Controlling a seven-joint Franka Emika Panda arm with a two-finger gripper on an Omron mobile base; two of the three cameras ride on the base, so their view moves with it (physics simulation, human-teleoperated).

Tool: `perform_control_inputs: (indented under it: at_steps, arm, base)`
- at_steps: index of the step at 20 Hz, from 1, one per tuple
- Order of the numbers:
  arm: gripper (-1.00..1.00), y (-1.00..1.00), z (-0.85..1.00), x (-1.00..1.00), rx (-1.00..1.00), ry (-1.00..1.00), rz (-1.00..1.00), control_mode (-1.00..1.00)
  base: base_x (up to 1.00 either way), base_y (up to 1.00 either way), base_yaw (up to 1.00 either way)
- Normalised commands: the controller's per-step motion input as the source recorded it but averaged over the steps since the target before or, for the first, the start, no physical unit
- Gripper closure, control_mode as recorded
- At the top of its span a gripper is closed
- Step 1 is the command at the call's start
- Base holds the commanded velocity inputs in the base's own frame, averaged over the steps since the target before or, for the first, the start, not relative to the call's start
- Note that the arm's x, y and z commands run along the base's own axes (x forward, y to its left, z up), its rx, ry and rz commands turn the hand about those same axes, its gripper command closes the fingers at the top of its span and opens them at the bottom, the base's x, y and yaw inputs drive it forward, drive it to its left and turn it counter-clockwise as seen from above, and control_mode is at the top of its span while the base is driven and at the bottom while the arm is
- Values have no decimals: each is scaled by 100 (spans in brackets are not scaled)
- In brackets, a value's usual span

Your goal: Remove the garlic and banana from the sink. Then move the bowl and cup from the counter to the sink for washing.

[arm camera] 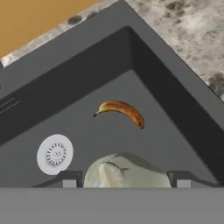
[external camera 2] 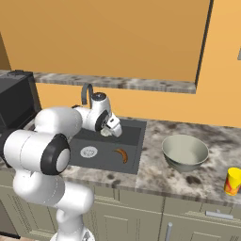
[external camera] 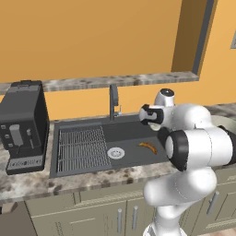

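Note:
My gripper (arm camera: 127, 178) hangs over the right part of the sink (arm camera: 144, 148), shut on the garlic (arm camera: 127, 170), a whitish-cream bulb that sits between the two fingertips. From the right base view, the garlic (external camera 2: 106, 133) shows just under the gripper (external camera 2: 109, 131), raised off the basin floor. The banana (arm camera: 122, 110), orange-yellow with dark ends, lies on the sink floor right of the drain (arm camera: 55, 153); it is also seen as banana (external camera: 148, 146) and banana (external camera 2: 122, 155). The grey bowl (external camera 2: 185, 151) and the yellow cup (external camera 2: 233, 181) stand on the counter right of the sink.
A ribbed rack (external camera: 83, 147) takes up the sink's left half, with the dark faucet (external camera: 113, 99) behind the basin. A black coffee machine (external camera: 23, 126) stands at the far left. Speckled counter (external camera 2: 155, 136) lies between the sink and the bowl.

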Motion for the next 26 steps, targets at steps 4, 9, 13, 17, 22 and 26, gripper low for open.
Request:
perform_control_inputs:
  at_steps: [4,9,13,17,22,26]
  arm:
    - [100,-19,0,8,-14,-3,6,-100]
    - [100,-23,5,5,-11,0,5,-100]
    - [100,-26,11,4,-9,2,6,-100]
    - [100,-31,7,2,-8,0,8,-100]
    - [100,-32,7,0,-8,0,10,-100]
    - [100,-32,3,2,-9,0,13,-100]
  base:
    - [0,0,0]
    - [0,0,0]
    - [0,0,0]
    - [0,0,0]
    - [0,0,0]
    - [0,0,0]
